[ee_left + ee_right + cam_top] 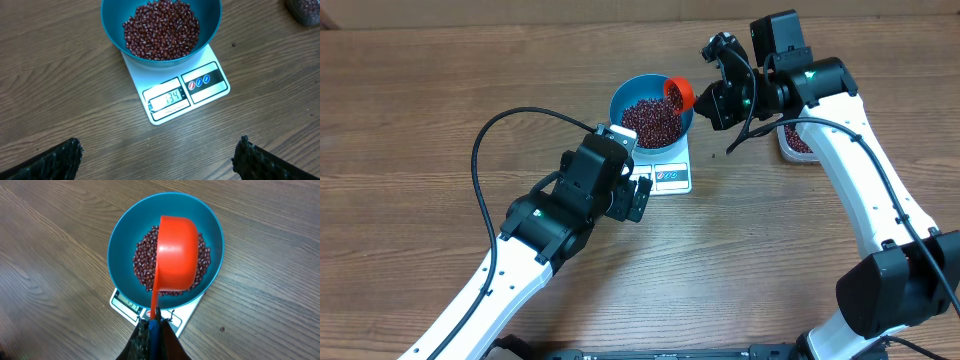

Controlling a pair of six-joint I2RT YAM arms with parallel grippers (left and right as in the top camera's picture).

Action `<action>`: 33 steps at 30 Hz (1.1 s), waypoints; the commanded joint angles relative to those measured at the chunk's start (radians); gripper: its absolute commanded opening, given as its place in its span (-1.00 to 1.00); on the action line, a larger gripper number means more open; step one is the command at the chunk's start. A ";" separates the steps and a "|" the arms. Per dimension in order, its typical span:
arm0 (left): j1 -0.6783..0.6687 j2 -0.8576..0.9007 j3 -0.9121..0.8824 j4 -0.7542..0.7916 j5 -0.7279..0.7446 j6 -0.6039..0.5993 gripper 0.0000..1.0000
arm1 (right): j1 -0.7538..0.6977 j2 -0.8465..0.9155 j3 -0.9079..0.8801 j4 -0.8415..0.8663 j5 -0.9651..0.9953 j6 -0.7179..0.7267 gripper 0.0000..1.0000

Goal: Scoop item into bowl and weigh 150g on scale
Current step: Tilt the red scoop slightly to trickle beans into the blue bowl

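**While tipping beans in: top-up pour, short of target**

Pouring step in hand. Clamped tight in the right tool (151, 326): the thin handle of an orange-red round plastic scoop (177, 250), tipped on its side over the round, deep, bright blue plastic bowl (120, 240), toward its 2 o'clock rim in the overhead view. Some beans are still inside the scoop.

Small dark maroon oval beans (160, 27) heaped in the bowl, itself seated on the 12 o'clock end of the flat white rectangular digital scale (205, 95). Reads 134 on the grey display (170, 98), so judged close to but under 150.

Left tool (159, 152) spread fully wide, holding nothing, hovering above the brown wooden surface (60, 75) at 7 o'clock of the scale.

Next, by judgement: go to the clear plastic tub (792, 142) at 3 o'clock of the bowl, take only a small part-scoop, then trickle it in gently while watching the reading. Risk of overshooting with a full tip.

Counted: one bowl, one scale, one scoop, one tub, two tools. Also one stray dark speck (233, 44) on the surface, at 3 o'clock of the scale in the overhead view, likely a loose bean. Beans too many to count.
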 commanded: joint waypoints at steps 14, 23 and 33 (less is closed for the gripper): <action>0.005 0.000 -0.006 0.003 0.010 0.015 0.99 | 0.000 -0.009 0.030 0.013 0.009 -0.007 -0.93; 0.005 0.000 -0.006 0.003 0.010 0.015 0.99 | 0.000 -0.008 0.030 0.014 0.008 -0.161 -0.93; 0.005 0.000 -0.006 0.003 0.010 0.015 0.99 | 0.000 -0.008 0.030 0.013 0.009 -0.161 -0.93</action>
